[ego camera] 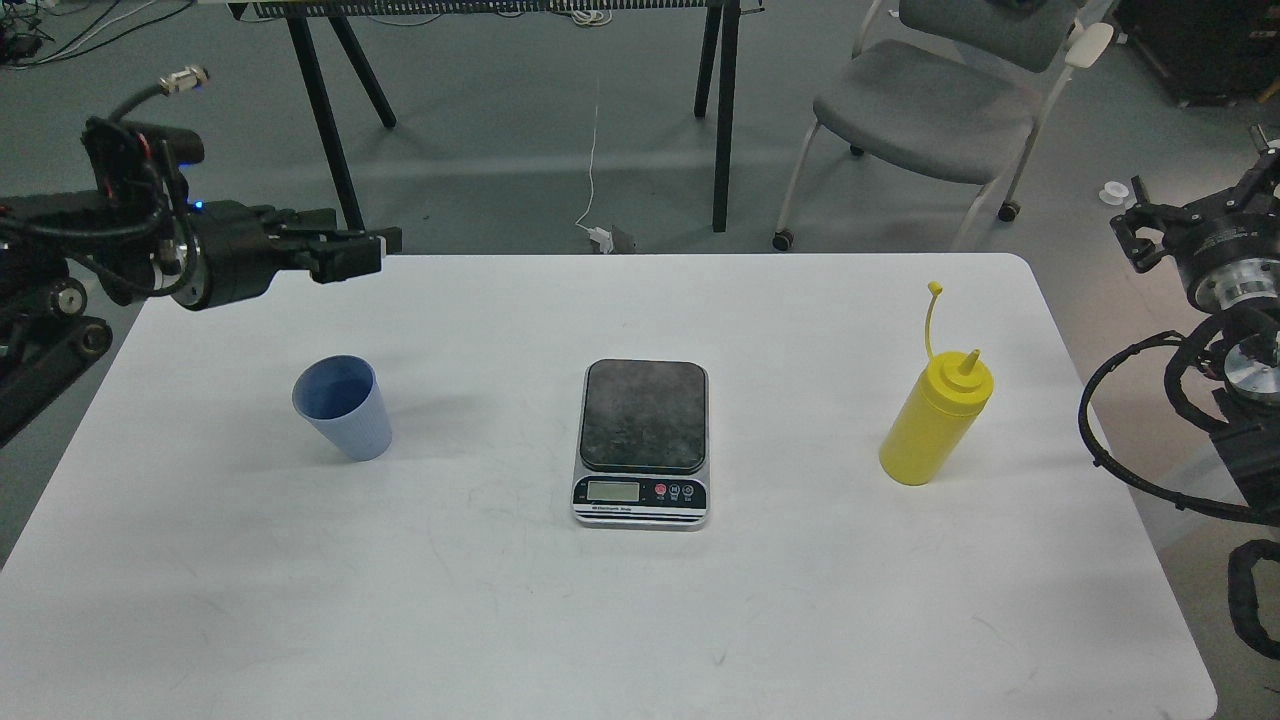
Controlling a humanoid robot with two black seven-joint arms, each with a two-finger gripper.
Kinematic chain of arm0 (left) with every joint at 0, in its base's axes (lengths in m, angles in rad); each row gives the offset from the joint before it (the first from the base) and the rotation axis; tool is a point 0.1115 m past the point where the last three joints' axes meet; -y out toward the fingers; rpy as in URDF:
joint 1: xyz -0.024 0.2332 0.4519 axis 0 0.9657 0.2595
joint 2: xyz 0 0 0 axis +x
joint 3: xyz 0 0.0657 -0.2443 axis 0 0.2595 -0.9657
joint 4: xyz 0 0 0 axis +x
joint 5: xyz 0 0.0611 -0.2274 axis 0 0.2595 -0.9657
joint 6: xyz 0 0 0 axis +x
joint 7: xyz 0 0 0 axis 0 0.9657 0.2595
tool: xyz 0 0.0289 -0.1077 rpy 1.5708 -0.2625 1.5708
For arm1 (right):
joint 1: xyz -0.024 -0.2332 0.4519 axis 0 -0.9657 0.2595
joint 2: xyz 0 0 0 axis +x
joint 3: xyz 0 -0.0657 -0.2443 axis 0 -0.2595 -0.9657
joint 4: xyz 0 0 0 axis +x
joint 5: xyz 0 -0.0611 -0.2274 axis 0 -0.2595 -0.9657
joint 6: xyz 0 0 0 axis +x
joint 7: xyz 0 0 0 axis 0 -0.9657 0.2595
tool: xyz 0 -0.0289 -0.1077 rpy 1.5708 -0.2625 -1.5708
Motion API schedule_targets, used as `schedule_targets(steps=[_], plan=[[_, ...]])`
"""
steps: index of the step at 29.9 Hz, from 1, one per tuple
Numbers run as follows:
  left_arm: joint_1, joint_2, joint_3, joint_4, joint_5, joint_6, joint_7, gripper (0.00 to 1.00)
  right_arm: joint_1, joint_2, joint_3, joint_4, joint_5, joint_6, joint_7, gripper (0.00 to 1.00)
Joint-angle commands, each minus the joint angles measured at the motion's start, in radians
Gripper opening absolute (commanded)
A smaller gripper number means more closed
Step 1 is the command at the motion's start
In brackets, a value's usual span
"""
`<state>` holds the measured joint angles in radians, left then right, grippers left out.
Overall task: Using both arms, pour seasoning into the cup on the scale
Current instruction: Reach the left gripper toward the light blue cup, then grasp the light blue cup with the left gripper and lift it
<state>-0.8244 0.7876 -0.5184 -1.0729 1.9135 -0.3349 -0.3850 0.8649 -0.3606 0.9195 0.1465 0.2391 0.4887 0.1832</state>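
The light blue ribbed cup (343,407) stands upright on the left of the white table (600,620). The scale (643,441) lies at the table's middle with its dark platform bare. The yellow seasoning bottle (936,418) stands upright on the right, cap strap sticking up. My left gripper (350,254) points right, level over the table's far left edge, above and behind the cup; it is seen side-on, so its fingers cannot be told apart. My right gripper (1200,200) is off the table's right side, fingers spread and empty, well apart from the bottle.
A grey chair (930,110) and black table legs (722,120) stand on the floor beyond the table's far edge. Black cables (1120,440) of my right arm hang beside the table's right edge.
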Motion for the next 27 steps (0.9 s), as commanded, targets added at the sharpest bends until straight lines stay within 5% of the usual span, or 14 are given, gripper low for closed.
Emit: schedule_targets(steps=[1, 6, 11, 23, 27], plan=[[-0.005, -0.004, 0.161, 0.083, 0.027, 0.112, -0.008, 0.86, -0.001, -0.003, 0.001, -0.001, 0.000, 0.000, 0.001, 1.00], [-0.010, -0.030, 0.325, 0.206, 0.019, 0.212, -0.011, 0.80, -0.001, -0.018, 0.004, -0.002, 0.000, 0.000, 0.001, 1.00], [-0.007, -0.062, 0.347, 0.284, 0.016, 0.227, -0.049, 0.74, -0.001, -0.023, 0.004, -0.002, 0.000, 0.000, 0.002, 1.00], [-0.001, -0.116, 0.380, 0.372, -0.008, 0.226, -0.098, 0.12, -0.001, -0.021, 0.004, -0.004, -0.001, 0.000, 0.004, 1.00], [-0.007, -0.117, 0.385, 0.373, -0.011, 0.226, -0.104, 0.05, -0.001, -0.021, 0.002, -0.007, -0.001, 0.000, 0.004, 1.00]])
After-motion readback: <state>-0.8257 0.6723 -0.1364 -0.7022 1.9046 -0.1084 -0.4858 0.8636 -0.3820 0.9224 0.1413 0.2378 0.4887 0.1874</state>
